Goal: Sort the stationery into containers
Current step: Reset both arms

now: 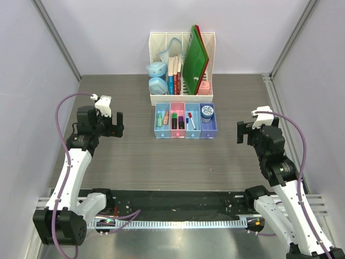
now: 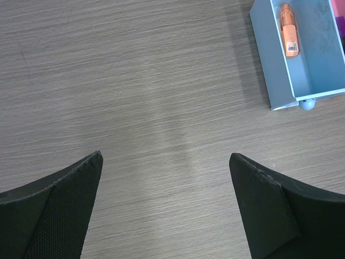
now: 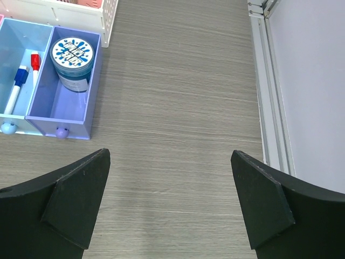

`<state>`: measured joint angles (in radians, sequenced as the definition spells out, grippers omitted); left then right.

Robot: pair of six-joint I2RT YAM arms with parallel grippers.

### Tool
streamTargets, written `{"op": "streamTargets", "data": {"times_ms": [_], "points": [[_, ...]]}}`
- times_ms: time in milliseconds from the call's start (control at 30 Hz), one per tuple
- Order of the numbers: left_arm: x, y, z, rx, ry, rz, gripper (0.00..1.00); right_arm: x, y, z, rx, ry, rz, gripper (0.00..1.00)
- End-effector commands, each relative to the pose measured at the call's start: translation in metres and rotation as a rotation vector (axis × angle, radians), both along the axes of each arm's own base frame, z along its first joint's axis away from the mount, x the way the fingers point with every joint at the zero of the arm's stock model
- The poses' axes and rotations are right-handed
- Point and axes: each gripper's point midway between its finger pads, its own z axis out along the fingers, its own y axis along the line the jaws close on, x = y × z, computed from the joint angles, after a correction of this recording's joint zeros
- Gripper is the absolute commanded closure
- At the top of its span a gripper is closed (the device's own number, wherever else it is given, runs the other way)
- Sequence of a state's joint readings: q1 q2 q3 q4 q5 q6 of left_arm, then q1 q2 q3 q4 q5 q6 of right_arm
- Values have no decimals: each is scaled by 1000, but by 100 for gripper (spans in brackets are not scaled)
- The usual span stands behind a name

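Four trays stand in a row in front of the rack. The left light blue tray [image 1: 157, 129] holds a mint highlighter [image 1: 159, 118] and an orange piece [image 1: 166, 116]. The pink tray [image 1: 177, 132] holds black markers [image 1: 174, 120]. The second light blue tray [image 1: 193, 133] holds white pens [image 1: 191, 120]. The purple tray [image 1: 209, 131] holds the blue-lidded pot [image 1: 207, 111]. My left gripper [image 1: 111, 128] is open and empty over bare table, left of the trays; its view [image 2: 164, 159] shows the orange piece [image 2: 289, 29]. My right gripper [image 1: 247, 135] is open and empty, right of the trays; its view [image 3: 170, 156] shows the pot [image 3: 71, 56].
A tall white slotted rack [image 1: 157, 98] at the back holds books and green folders [image 1: 194, 56]. Two pale blue rounded cases [image 1: 157, 69] sit at its left. A metal rail [image 3: 264, 81] runs along the table's right edge, beside the wall.
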<state>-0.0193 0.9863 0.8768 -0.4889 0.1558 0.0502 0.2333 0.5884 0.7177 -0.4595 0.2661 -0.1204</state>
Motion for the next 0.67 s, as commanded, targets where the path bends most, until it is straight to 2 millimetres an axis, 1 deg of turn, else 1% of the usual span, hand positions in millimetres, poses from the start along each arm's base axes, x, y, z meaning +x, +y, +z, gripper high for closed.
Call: {"op": "streamTargets", "data": {"times_ms": [0,633], "points": [[8,1,9,-9,-56,14,0,5,-1,14,25,-67,-23,0],[9,-1,2,-15,-43,1,0,6,-1,13,24,-63,-20,0]]}}
